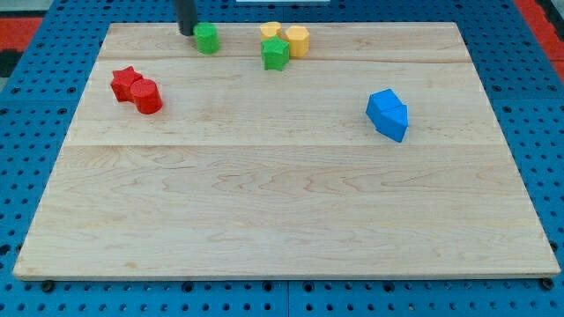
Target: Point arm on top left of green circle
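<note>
Nearest the bench's bottom edge lie two blue plastic blocks, touching, toward the right edge. Two red blocks, a star and a cylinder, touch near the left edge. Two yellow blocks flank one green star block by the top edge. My tip, a bare rod without jaws, is moving just top-left of the one green circle block. No writing shows.

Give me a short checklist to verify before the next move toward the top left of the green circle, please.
1. My tip is visible: ok.
2. My tip is at the upper left of the green circle: ok.
3. My tip is touching the green circle or not: cannot tell, they look very close.
4. The green star and yellow blocks are apart from the green circle: ok.
5. The red blocks and blue blocks are far from my tip: ok.
</note>
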Robot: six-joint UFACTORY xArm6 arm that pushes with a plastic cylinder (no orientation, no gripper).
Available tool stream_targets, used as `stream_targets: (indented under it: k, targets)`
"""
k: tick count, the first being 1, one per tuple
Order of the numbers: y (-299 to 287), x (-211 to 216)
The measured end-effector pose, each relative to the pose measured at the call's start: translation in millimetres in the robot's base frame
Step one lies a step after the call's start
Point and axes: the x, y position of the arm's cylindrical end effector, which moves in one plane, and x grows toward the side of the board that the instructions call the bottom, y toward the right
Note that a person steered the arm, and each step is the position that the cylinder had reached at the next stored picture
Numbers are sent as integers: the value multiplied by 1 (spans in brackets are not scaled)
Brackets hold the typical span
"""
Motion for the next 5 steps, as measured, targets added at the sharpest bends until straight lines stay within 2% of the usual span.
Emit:
stream_targets:
  k: [1, 2, 4, 5]
  targets:
    - [71, 2]
    - [102, 3]
    - [33, 3]
    - [30, 3]
